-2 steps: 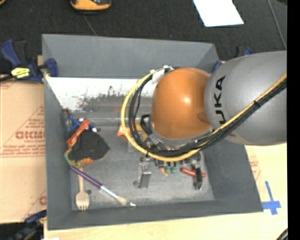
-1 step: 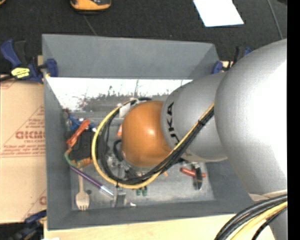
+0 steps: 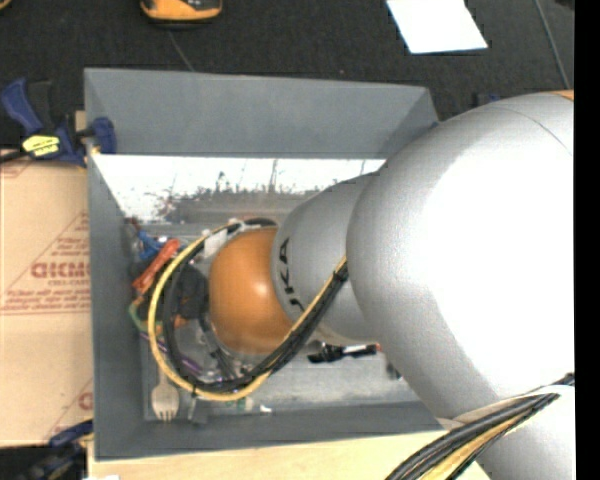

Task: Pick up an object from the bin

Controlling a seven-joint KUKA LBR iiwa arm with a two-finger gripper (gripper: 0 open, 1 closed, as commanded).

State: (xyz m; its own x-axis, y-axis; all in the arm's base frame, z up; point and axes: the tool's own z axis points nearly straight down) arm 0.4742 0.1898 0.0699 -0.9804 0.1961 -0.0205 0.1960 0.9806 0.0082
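Note:
My gripper's dark body (image 3: 189, 296) pokes out to the left of the arm's orange cover, low in the bin's left half. Just left of it lies an orange-red thing (image 3: 152, 270), with a blue thing (image 3: 150, 241) behind it and a bit of green (image 3: 137, 314) in front of it. A small white toothed piece (image 3: 164, 404) lies by the bin's near left corner. At the near side, under the arm, a black pen-like thing with a red band (image 3: 341, 351) sticks out. What lies under the gripper is hidden.
The big grey arm and its orange cover with yellow and black cables cover the middle and right of the bin. The bin's left wall stands close to the gripper.

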